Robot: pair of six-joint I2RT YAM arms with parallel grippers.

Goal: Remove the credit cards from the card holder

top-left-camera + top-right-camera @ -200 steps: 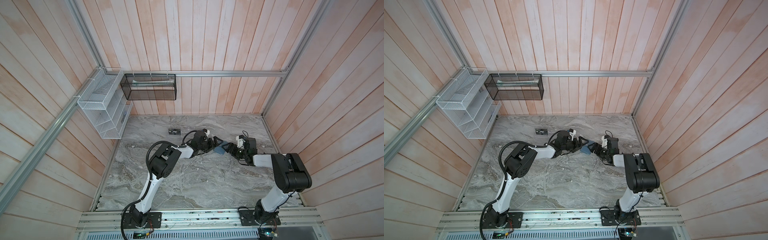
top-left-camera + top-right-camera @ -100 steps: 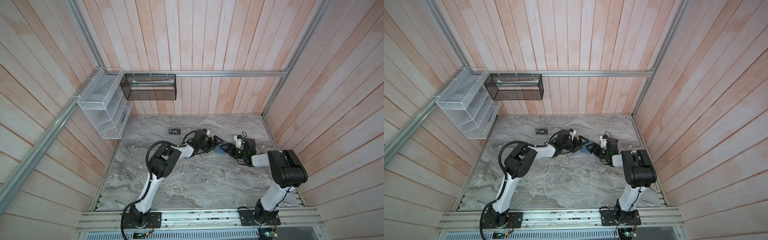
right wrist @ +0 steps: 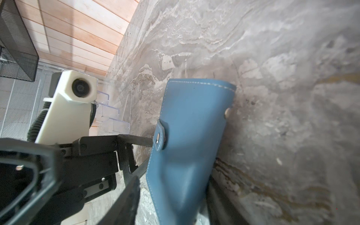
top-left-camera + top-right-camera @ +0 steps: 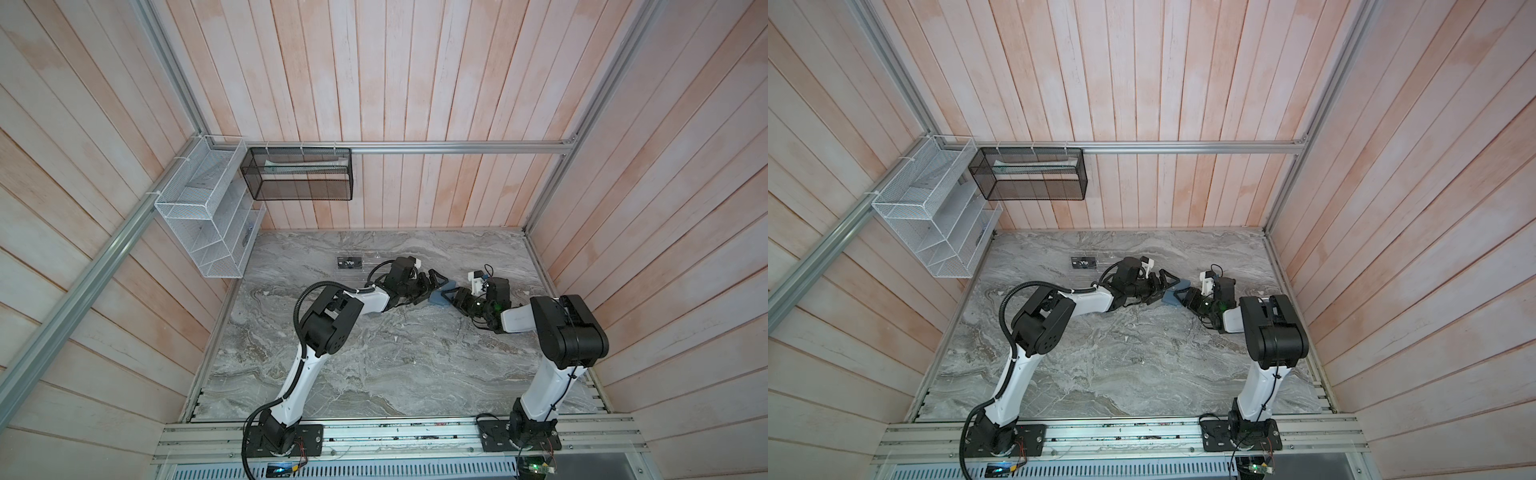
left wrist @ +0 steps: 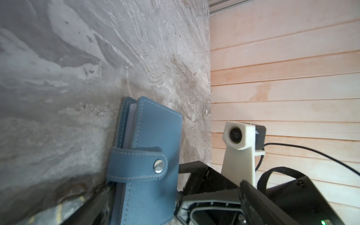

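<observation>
Both top views are bright and even, palest on the wall [image 4: 415, 83] at 12 o'clock; shadows on the table [image 4: 374, 374] are faint, and straight lines bow near the edges. In both wrist views the card holder [image 5: 155, 132] is mostly sharp, the nearest marble blurred.

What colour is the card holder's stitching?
White stitching on the blue card holder; left wrist view shows it best.

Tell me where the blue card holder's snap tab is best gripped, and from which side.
Grip the snap tab at its rounded free end, just past the metal stud, coming from the front cover's side. The card holder is closed and the tab wraps round its open edge, so probably only that end lifts. The open left gripper faces it.
</observation>
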